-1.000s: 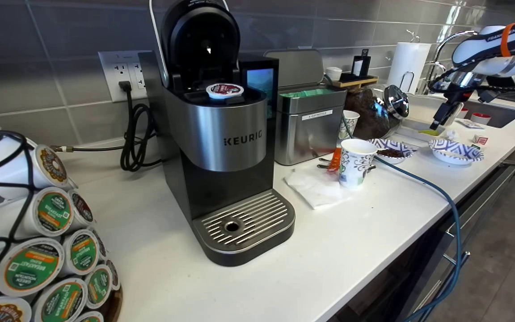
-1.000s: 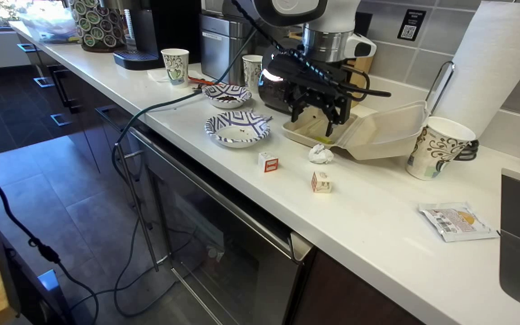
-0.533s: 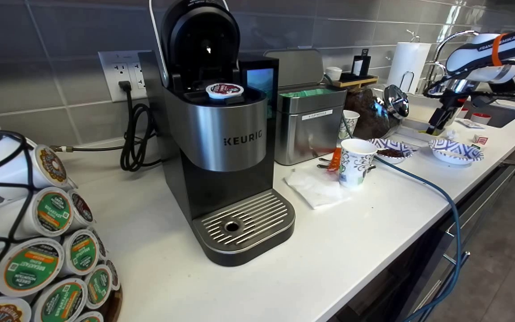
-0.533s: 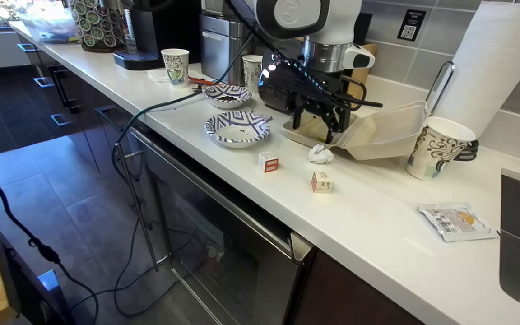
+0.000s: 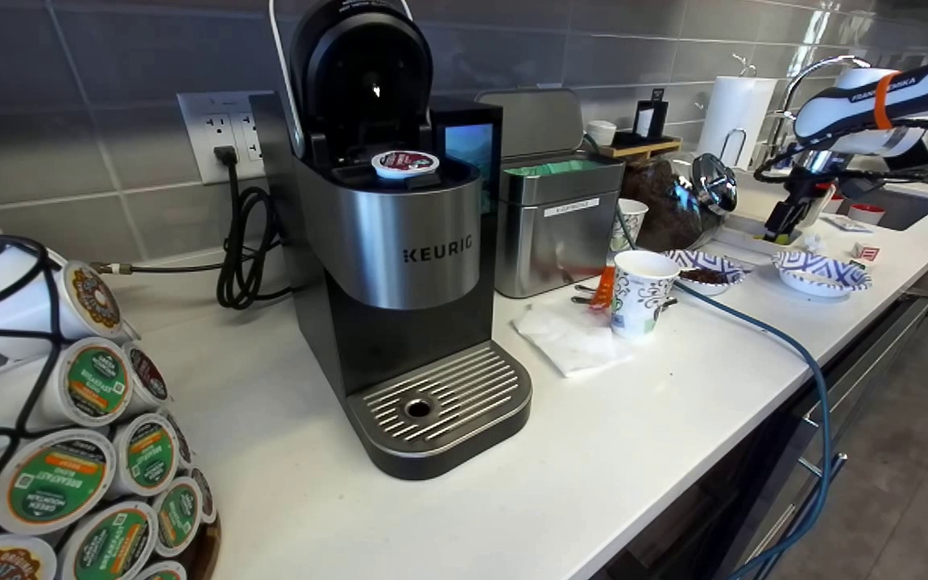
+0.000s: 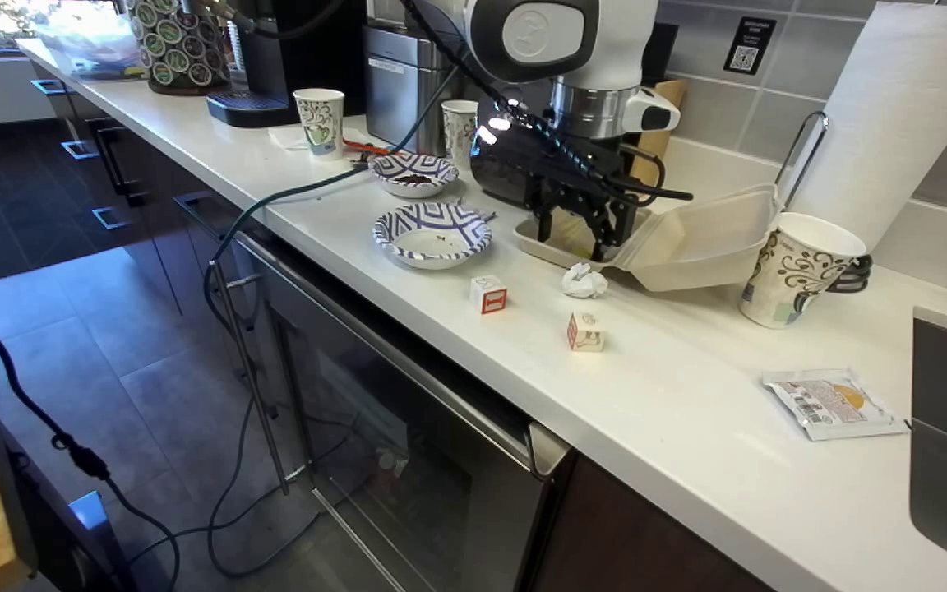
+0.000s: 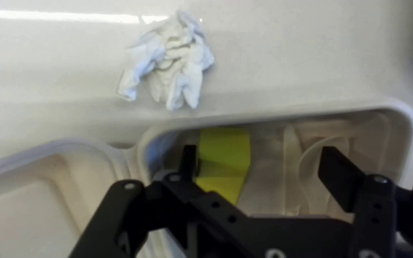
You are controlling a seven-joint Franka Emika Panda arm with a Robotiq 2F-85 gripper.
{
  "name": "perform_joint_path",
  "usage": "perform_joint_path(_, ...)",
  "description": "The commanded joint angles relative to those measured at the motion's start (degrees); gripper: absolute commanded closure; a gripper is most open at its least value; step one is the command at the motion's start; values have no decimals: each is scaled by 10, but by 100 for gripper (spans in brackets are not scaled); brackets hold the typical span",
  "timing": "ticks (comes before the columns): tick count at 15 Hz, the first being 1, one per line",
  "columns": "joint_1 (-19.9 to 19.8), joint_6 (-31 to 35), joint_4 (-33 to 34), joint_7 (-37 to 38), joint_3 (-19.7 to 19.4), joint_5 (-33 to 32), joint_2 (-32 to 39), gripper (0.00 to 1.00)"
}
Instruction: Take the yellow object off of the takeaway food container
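Just below the middle of the wrist view, we've got the yellow object [image 7: 225,154] inside the takeaway food container [image 7: 267,182]. Our hand [image 7: 260,157] is spread wide, frame-left finger [image 7: 189,161] right beside that yellow; can't tell if they touch. Crumpled paper [image 7: 177,61] sits up top on the bench [image 7: 299,57].

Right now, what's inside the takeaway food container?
In the wrist view, the takeaway food container holds the yellow object and a pale spoon-like shape. The gripper covers part of both; whatever lies under its body can't be seen.
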Motion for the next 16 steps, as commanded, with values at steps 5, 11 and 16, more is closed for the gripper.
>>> perform_joint_path(5, 0, -32, 41, 10, -11, -10, 19, 75)
perform_joint_path(11, -12, -34, 11, -5, -18, 4, -22, 91)
perform_joint_path(16, -25, -11, -44, -36, -7, 26, -86, 91)
